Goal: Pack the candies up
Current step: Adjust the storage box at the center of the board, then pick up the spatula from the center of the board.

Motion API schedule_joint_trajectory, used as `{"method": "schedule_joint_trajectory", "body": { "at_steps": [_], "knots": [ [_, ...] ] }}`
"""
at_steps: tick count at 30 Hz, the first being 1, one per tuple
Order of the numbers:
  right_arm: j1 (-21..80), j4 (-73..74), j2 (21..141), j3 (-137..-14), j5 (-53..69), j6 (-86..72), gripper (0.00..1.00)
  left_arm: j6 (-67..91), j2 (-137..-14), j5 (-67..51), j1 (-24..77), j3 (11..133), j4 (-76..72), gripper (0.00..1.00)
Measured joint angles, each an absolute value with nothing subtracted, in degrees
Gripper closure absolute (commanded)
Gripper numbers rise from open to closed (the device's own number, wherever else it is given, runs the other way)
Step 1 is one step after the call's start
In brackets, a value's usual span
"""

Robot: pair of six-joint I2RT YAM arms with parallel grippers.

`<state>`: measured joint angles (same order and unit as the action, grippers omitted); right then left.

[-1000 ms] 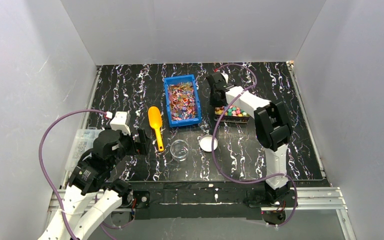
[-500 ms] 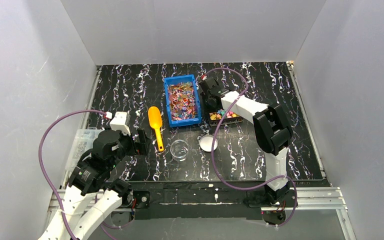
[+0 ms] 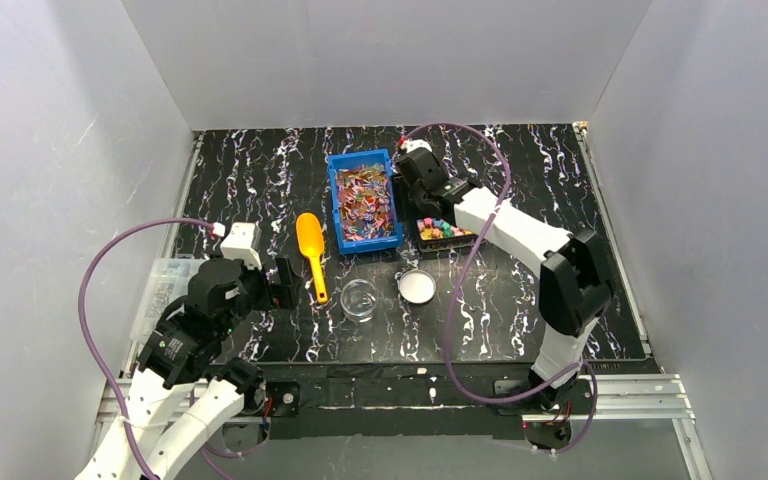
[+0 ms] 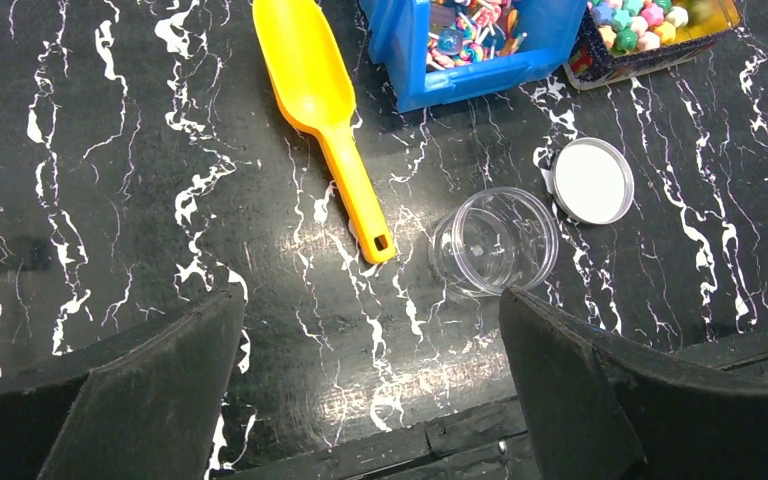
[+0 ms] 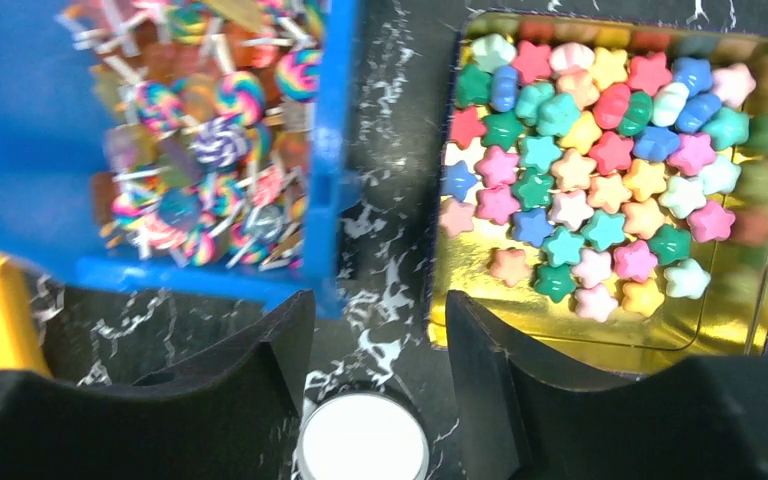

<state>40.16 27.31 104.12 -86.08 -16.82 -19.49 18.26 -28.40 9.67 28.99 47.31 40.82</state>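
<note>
Right gripper [image 5: 378, 330] hanging released, jaws apart, gripping nothing, over table strip between blue bin [image 5: 20, 170] and gold tin [image 5: 720, 320]. Wrapped candies [image 5: 210, 150] lying in bin, star candies [image 5: 580, 170] in tin. Left gripper [image 4: 370, 300] gaping wide, empty, hovering near clear jar [image 4: 495, 240]. Jar showing empty, lid [image 4: 592, 180] lying beside it, scoop [image 4: 310, 90] lying untouched. Judging: packing barely starting; scooping, filling, lidding all remaining.

A white-veined black marble-patterned desk [image 3: 260, 170] lies beneath the left jaws and right jaws. Plain pale grey panel walls [image 3: 390, 60] stand beyond the right jaws and to both outer sides. A silver aluminium rail frame [image 3: 630, 392] edges the desk behind them. Soft glare sits on the desk just ahead of the left jaws.
</note>
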Motion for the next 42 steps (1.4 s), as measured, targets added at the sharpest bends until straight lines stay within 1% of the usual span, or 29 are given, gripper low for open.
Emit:
{"method": "schedule_joint_trajectory", "body": {
  "at_steps": [4,10,16,21,29,42],
  "knots": [
    [44.45,27.24,99.74,-84.86,-18.39,-19.66,0.32,18.57,-28.38,10.59,28.99,47.31,40.84,0.01],
    [51.99,27.09,96.71,-84.18,-19.55,-21.15,0.28,19.09,-27.44,12.58,28.99,47.31,41.15,0.01],
    [58.89,26.81,96.9,-84.25,-20.51,-23.42,0.23,19.35,-26.15,14.57,28.99,47.31,41.67,0.01],
    [63.31,26.11,100.79,-85.95,-21.34,-25.74,0.14,19.57,-24.23,16.05,28.99,47.31,41.71,0.01],
    [66.32,24.75,111.26,-90.04,-22.02,-29.08,0.12,19.79,-22.17,17.93,28.99,47.31,41.8,0.01],
    [67.2,21.96,121.49,-95.9,-24.32,-32.82,0.17,20.16,-19.92,19.77,28.99,47.31,42.11,0.01]
  ]
}}
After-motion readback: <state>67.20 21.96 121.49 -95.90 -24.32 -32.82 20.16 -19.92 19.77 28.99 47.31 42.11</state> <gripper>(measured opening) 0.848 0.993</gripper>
